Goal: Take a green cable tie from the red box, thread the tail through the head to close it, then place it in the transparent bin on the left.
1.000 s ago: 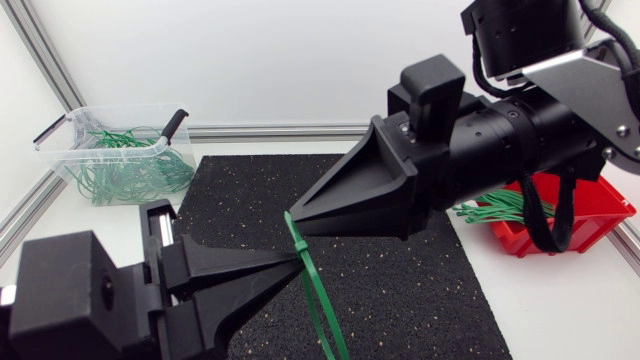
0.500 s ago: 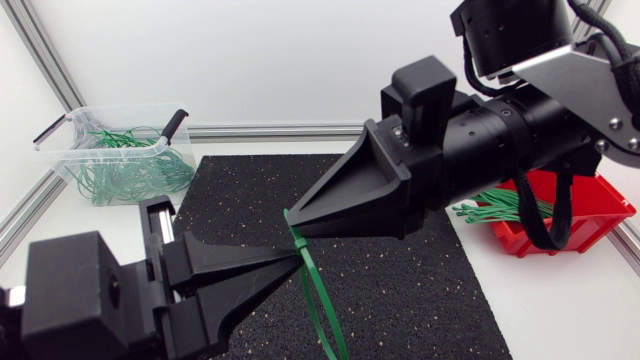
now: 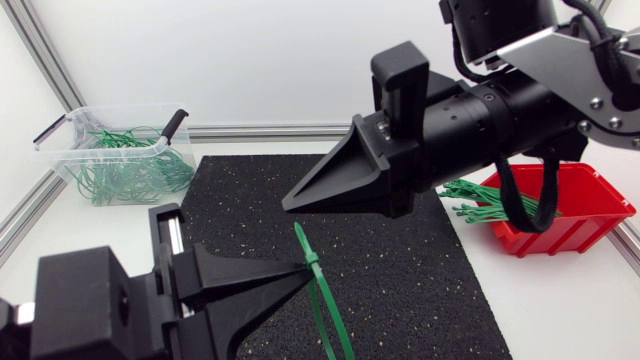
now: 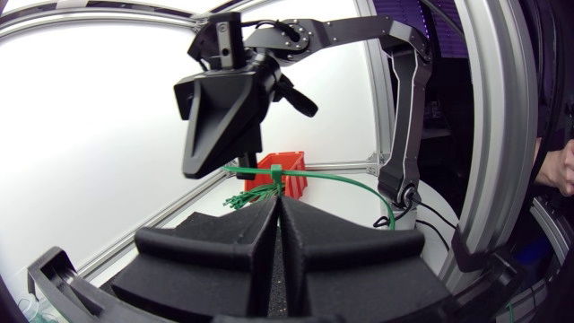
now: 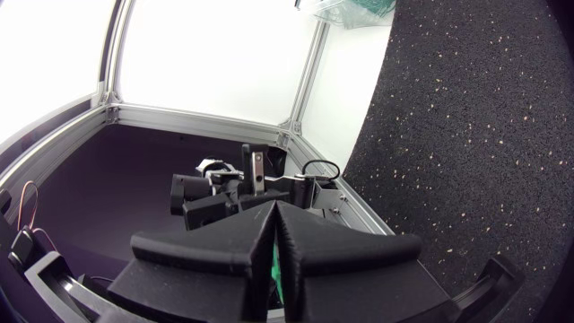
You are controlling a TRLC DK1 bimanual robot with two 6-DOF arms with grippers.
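The left arm [image 3: 80,310] enters low at the left edge, its wrist level. The left pincer [image 3: 300,268] points toward the middle of the worktop, its two wedge fingers pressed together at the tips and clamping a green cable tie [image 3: 322,300]. The right arm [image 3: 520,95] comes in from the upper right, raised higher, its wrist angled down and leftward. The right pincer [image 3: 288,203] has its fingers closed flat against each other, its tip hanging just above the left pincer's tip and apart from it.
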